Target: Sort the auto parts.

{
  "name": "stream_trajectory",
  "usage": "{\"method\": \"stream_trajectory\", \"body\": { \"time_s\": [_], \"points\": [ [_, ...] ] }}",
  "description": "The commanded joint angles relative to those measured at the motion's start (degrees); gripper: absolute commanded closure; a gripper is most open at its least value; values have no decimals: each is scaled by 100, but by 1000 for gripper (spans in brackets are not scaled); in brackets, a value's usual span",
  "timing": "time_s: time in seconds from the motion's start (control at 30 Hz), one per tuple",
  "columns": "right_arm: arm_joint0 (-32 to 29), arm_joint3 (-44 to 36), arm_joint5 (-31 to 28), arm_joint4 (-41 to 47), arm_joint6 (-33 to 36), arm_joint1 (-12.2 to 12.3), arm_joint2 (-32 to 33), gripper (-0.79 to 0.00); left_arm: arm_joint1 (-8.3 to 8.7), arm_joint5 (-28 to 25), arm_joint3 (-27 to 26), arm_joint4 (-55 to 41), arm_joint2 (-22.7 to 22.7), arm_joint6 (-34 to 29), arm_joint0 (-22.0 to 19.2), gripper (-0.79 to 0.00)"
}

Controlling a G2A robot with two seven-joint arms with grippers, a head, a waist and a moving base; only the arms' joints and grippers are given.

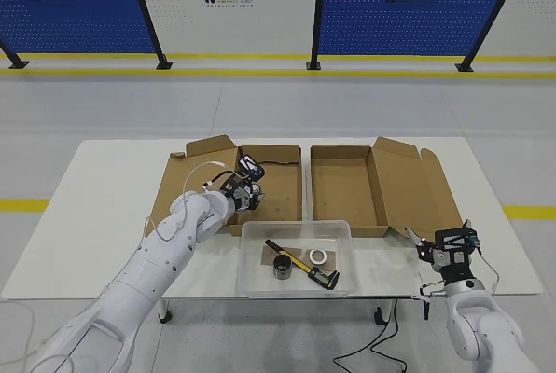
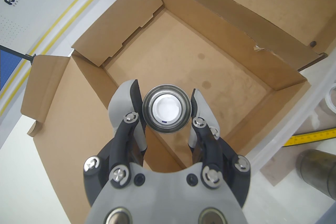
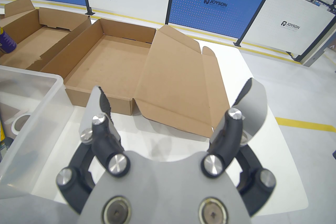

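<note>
Three parts lie in the clear bin [image 1: 248,266] nearest the robot; the right gripper [image 3: 174,89] gapes empty off to its side. Beyond, the left gripper [image 2: 166,100] clamps a spray can [image 2: 166,110] above the left cardboard box [image 2: 189,57]. Placement seems underway; next it must lower and release inside.

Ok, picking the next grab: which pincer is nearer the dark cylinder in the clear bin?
Left. The left pincer, shut on a can, hangs over the cardboard box behind the bin holding the dark cylinder; the right pincer, open, is past the bin's opposite end.
</note>
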Motion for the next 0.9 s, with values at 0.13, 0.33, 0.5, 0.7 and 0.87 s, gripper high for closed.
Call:
{"method": "stream_trajectory", "body": {
  "time_s": [0.13,0.33,0.5,0.7,0.87],
  "points": [
    [0,0,0,0,0,0,0,-785,-60,-37,182,-19,18,-30,-17,-339],
    [0,0,0,0,0,0,0,-785,-107,-94,276,-112,-14,-174,-60,-785],
    [0,0,0,0,0,0,0,-785,-128,-104,241,-107,-54,-208,-65,-785],
    [0,0,0,0,0,0,0,-785,-90,-121,-130,-55,-202,-321,37,-785],
    [0,0,0,0,0,0,0,-785,53,-193,-1046,-264,-625,-552,458,-785]
  ]
}}
